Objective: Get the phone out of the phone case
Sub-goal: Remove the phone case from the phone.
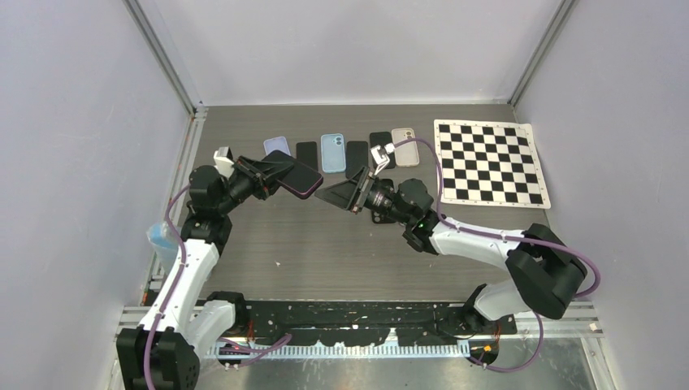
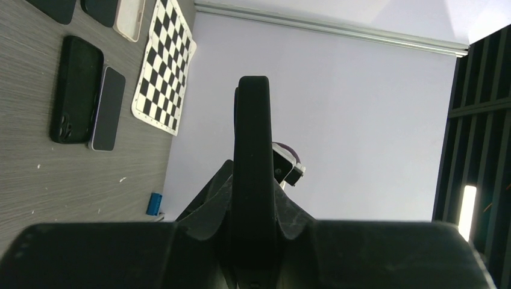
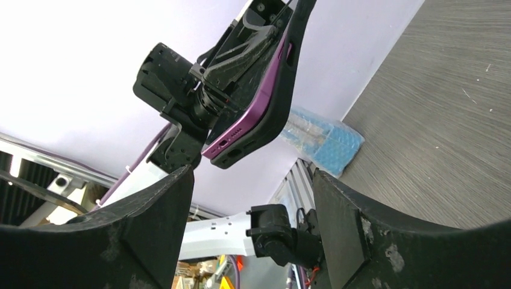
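Remote session, phone removal: I am working the separation step. My left gripper (image 1: 272, 173) is clamping the black phone case (image 3: 288, 78) and holding it raised off the table (image 1: 325, 260), well apart from the checkerboard mat (image 1: 490, 161) on its left-arm side. The purple phone (image 3: 250, 123) is sitting inside the case, not yet out. My right gripper (image 1: 341, 193), nearer the mat, is facing the case's free end with jaws spread, touching nothing. The next move, I judge, is calling for a pinch on the phone's exposed bottom edge and a peel off the case lip. A row of spare handsets (image 1: 333, 153) is lying just beside the mat, so free room is lying on the bare table nearer the arm bases than the mat.
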